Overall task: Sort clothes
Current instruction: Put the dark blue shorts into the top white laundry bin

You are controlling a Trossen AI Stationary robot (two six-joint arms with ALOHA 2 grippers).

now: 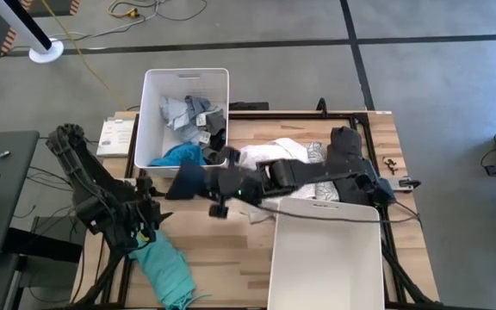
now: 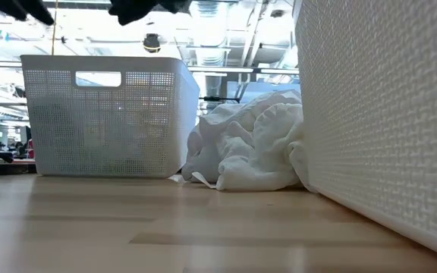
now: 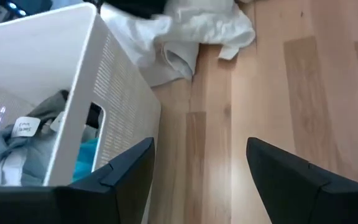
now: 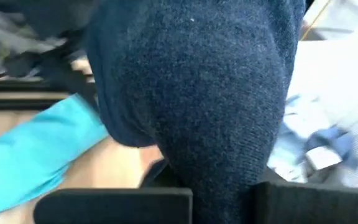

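Right gripper (image 1: 203,177) closed on a dark navy knit garment (image 4: 197,106), hanging above the table just beside the near edge of the white bin with clothes (image 1: 150,120). Left gripper (image 3: 197,180) spread open and empty, high over bare wood at the table's front left, with a teal garment (image 1: 164,265) lying just beside it. Risk, judging from here: garment released short of the rim and draped over the bin wall or dropped onto the white garment pile (image 1: 274,153), caused by the cloth dangling below the fingers and catching the edge. Possible too: snagging clothes already inside. Dark garment held between the right fingers, filling that wrist view. Empty white bin (image 1: 327,258) at the front right, well apart.
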